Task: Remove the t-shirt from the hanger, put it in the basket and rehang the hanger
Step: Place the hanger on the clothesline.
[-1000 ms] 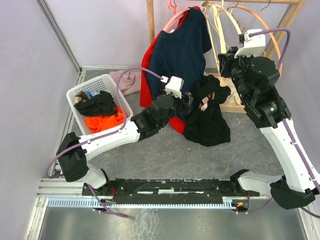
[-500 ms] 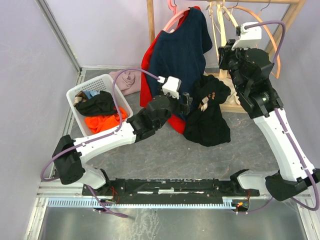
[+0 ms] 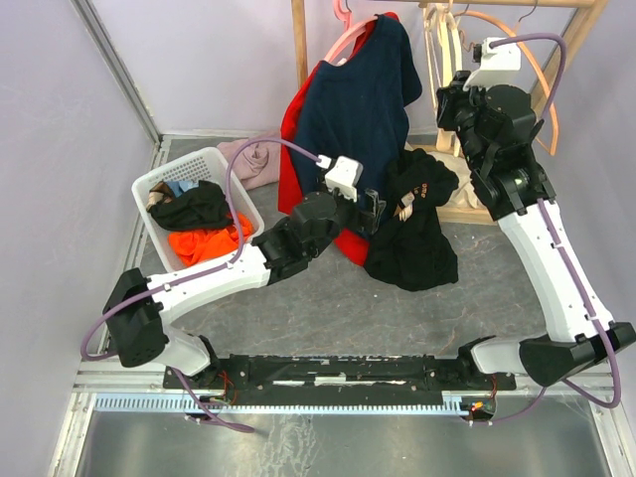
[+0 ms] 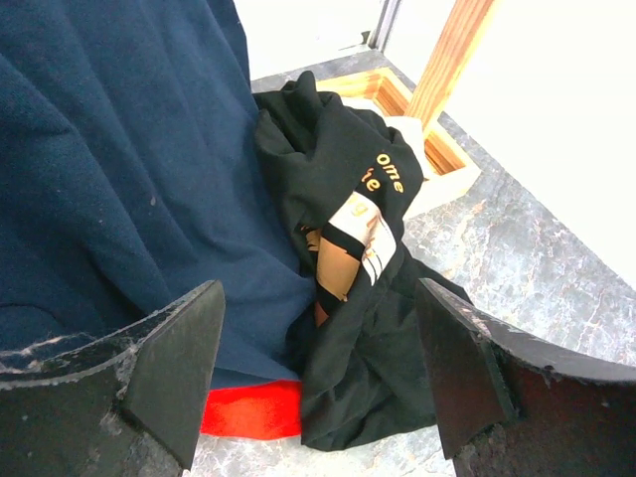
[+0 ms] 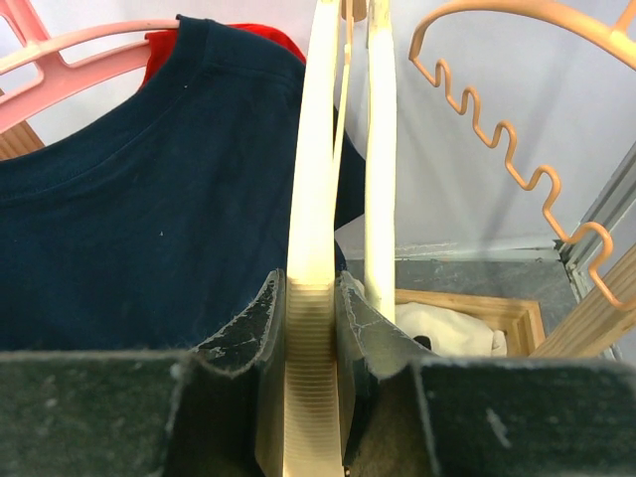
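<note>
Your right pincer [image 5: 310, 308] was closed tight on one arm of the cream hanger [image 5: 310, 149]. The hanger ran straight up and away from the fingers toward the rack rail. A second cream strip stood just to the pincer's right.

Your left pincer [image 4: 318, 288] was wide open and held nothing. The black t-shirt [image 4: 318, 149] lay ahead of and below it, a little right of the gap between the fingers. It was crumpled on the table [image 4: 556, 248], and its long axis ran away from the pincer toward the rack's wooden base [image 4: 437, 149]. The navy shirt [image 4: 119, 149] hung to the pincer's left, touching the black one, with a red garment [image 4: 248, 412] showing beneath it.

The left arm was by far the nearer to the t-shirt, which sat well below the right pincer. The t-shirt looked free of the cream hanger, though I could not tell whether any fold still caught on it.

Compared with a second earlier, your right arm had moved and carried the hanger closer to the rail. The left arm and the t-shirt had hardly shifted.
</note>
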`<state>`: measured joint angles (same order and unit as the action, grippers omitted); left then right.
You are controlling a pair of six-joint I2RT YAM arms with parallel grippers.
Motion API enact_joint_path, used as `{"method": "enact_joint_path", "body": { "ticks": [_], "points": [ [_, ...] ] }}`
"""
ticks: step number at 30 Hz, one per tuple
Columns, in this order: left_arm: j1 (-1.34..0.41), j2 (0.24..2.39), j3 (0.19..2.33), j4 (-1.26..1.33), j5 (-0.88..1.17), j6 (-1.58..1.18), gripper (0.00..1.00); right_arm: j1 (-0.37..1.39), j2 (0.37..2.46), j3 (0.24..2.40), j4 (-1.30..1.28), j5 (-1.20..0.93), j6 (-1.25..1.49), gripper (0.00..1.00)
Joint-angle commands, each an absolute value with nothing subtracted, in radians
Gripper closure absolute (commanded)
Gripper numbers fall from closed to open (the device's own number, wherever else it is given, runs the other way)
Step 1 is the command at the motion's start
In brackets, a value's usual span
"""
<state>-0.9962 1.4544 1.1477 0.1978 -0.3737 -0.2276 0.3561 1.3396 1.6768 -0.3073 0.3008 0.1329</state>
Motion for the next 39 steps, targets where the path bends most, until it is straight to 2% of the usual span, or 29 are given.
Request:
{"method": "enact_joint_path", "body": {
  "ticks": [1,4,14,23,28,39],
  "points": [
    [-0.999,1.439,1.166,0.261,-0.334,-0.245,0.16,0.348,1.309,1.689,-0.271,0.274,0.154,0.88],
    [-0.999,1.463,1.188,0.252,-0.314,-0.246,0.15,0.346,1.29,1.674,-0.287,0.262,0.156,0.69],
    [-1.001,1.533,1.263,0.231,-0.255,-0.252,0.13,0.346,1.191,1.637,-0.31,0.262,0.158,0.44],
    [-1.026,1.7,1.425,0.139,-0.239,-0.227,0.09,0.346,1.032,1.637,-0.368,0.271,0.144,0.36],
    [-1.036,1.81,1.52,0.1,-0.268,-0.21,0.0,0.347,0.943,1.599,-0.403,0.299,0.142,0.34],
    [-1.05,2.103,1.789,0.017,-0.468,-0.079,0.01,0.346,0.853,1.536,-0.449,0.306,0.157,0.34]
  ]
}}
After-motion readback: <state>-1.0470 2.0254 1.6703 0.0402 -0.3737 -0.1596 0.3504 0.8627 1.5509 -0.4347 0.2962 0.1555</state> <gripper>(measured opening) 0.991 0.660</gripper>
